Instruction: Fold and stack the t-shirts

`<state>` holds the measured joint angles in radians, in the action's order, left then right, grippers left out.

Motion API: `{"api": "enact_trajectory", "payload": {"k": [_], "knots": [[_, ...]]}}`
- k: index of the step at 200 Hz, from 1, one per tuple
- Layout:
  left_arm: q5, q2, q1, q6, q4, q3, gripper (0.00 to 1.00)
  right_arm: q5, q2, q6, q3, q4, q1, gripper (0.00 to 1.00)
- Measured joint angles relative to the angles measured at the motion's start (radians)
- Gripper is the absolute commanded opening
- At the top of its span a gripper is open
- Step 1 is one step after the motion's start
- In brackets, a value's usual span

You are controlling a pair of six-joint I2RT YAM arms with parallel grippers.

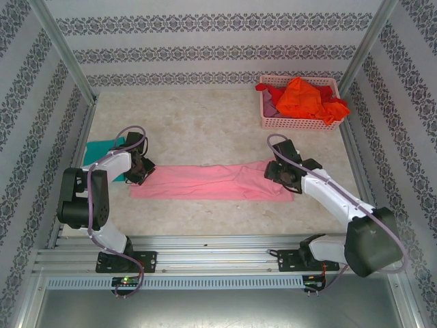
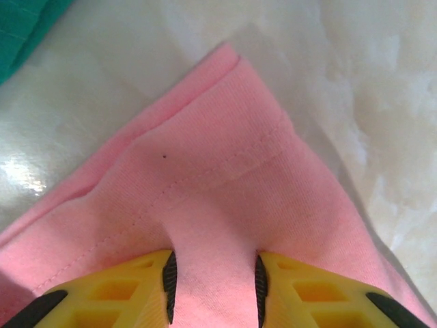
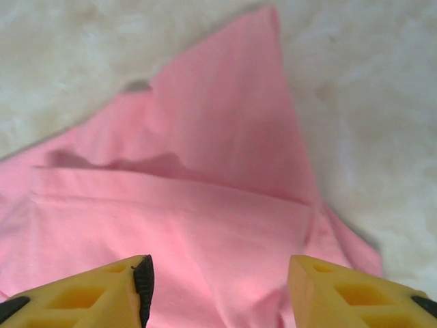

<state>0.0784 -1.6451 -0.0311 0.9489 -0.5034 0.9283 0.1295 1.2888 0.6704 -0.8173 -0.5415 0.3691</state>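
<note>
- Lying flat on the pale marbled table (image 1: 205, 123), the light pink cloth t-shirt (image 1: 205, 182) is folded into a long narrow strip, in the near half of the table.
- Its long axis runs from left to right, parallel to the near edge. One end points at the left edge, the other at the right edge.
- The strip's left end is a neat hemmed corner (image 2: 225, 178). The right end is looser, with overlapping folds and a flap reaching toward the far edge (image 3: 205, 205).
- Bare table lies open beyond the strip's far side, across the middle up to the far edge. A narrower bare band separates the strip from the near edge.
- The left gripper (image 1: 142, 167) sits on the strip's left end. Its yellow fingers (image 2: 136, 287) stand narrow, not yet closed on the pink cloth between them (image 2: 213, 273).
- The right gripper (image 1: 276, 171) is over the strip's right end, its fingers spread wide with nothing clamped between them (image 3: 218, 280). The cloth lies in overlapping folds below.
- A folded teal cloth t-shirt (image 1: 99, 152) lies by the left edge, just beyond the left gripper, apart from the pink one (image 2: 20, 27).
- A pink plastic lattice basket (image 1: 293, 123) stands in the far right corner, well apart from the strip. It holds crumpled orange (image 1: 300, 96), red (image 1: 334, 109) and mauve (image 1: 270, 109) t-shirts, the orange one heaped on top.
</note>
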Motion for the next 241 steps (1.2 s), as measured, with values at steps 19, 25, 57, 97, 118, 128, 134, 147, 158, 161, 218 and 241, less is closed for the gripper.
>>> {"api": "enact_trajectory", "payload": {"k": [19,25,57,97,118,128,134,147,158,161,218,241], "knots": [[0.001,0.000,-0.015,0.000,0.002,0.002,0.38,-0.006,0.086,-0.005,-0.024,0.038,0.025,0.41],[0.001,0.000,-0.018,0.000,0.003,0.002,0.38,-0.011,0.115,-0.001,-0.024,0.053,0.028,0.40],[0.000,-0.020,-0.021,0.000,0.014,0.002,0.40,-0.044,0.257,0.008,-0.024,0.107,0.004,0.41],[0.000,-0.023,-0.021,0.001,0.026,0.005,0.44,-0.060,0.365,0.003,-0.096,0.139,-0.056,0.43],[0.000,-0.022,-0.021,0.000,0.027,0.003,0.44,-0.060,0.443,-0.014,-0.180,0.146,-0.060,0.43],[0.000,-0.012,-0.021,0.000,0.036,-0.011,0.45,-0.060,0.488,-0.026,-0.227,0.145,-0.060,0.43],[0.000,-0.003,-0.021,0.000,0.042,-0.023,0.45,-0.061,0.512,-0.031,-0.255,0.145,-0.060,0.43],[-0.001,0.029,-0.021,0.001,0.045,-0.056,0.46,-0.064,0.577,-0.047,-0.340,0.144,-0.059,0.43],[-0.004,0.060,-0.021,0.001,0.044,-0.089,0.47,-0.068,0.632,-0.053,-0.414,0.143,-0.057,0.44],[-0.003,0.067,-0.021,0.001,0.041,-0.096,0.47,-0.070,0.644,-0.055,-0.431,0.148,-0.057,0.43],[-0.002,0.209,-0.023,0.026,0.014,-0.229,0.50,-0.112,0.982,-0.094,-0.941,0.083,0.008,0.44],[0.001,0.245,-0.033,0.039,0.008,-0.258,0.50,-0.140,1.104,-0.099,-1.145,0.032,0.029,0.44]]}}
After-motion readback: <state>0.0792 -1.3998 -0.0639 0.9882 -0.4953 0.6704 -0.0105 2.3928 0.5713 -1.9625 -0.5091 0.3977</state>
